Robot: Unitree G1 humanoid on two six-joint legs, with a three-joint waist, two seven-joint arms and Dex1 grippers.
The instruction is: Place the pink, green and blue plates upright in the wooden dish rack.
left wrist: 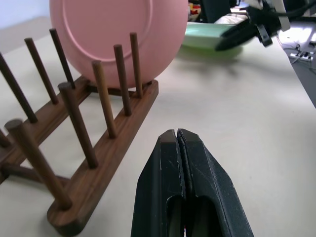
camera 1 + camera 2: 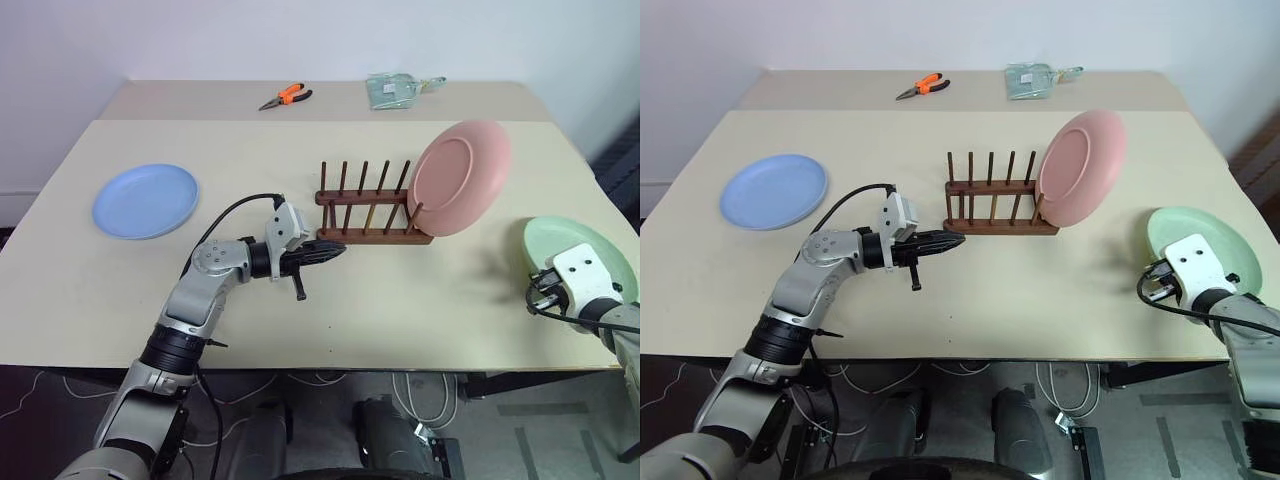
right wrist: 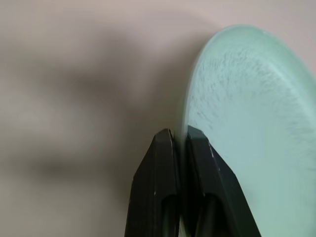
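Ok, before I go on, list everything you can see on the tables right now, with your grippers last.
Pink plate: one, salmon pink, standing upright at the right end of the rack.
Green plate: one, pale mint, near the table's right edge, rim pinched in the right gripper.
Blue plate: one, light blue, flat on the table's left side.
Dish rack: one, dark brown wood, mid-table.
Pliers: one pair, orange handles, on the far table.
Clear packet: one, greenish, on the far table, right of the pliers.
Left gripper: black, shut, empty, beside the rack's near left end.
Right gripper: black, shut on the green plate's rim.
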